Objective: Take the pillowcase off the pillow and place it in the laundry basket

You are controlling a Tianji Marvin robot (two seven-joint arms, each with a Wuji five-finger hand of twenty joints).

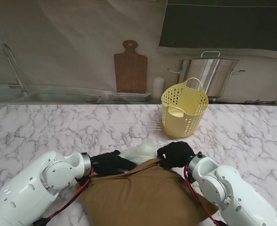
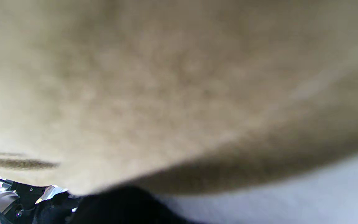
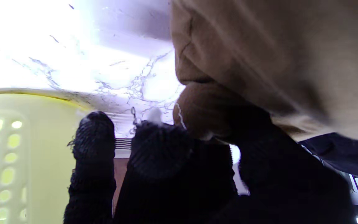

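A brown pillowcase (image 1: 143, 195) covers a pillow at the table's near edge, and the white pillow (image 1: 143, 151) sticks out of its far opening. My right hand (image 1: 176, 154), in a black glove, is shut on the far right edge of the pillowcase; in the right wrist view the brown cloth (image 3: 275, 46) is bunched between thumb and fingers (image 3: 179, 168). My left hand (image 1: 109, 162) lies at the far left edge of the pillowcase, its fingers pointing at the white pillow. Blurred brown cloth (image 2: 166, 77) fills the left wrist view, so that hand's grip is hidden. The yellow laundry basket (image 1: 184, 110) stands upright beyond my right hand.
The marble table (image 1: 44, 132) stretches left and right of the pillow. Behind its far edge stand a wooden cutting board (image 1: 130, 68), a steel pot (image 1: 211, 73) and a white cup (image 1: 158, 87). The basket's perforated wall (image 3: 26, 149) is close to my right fingers.
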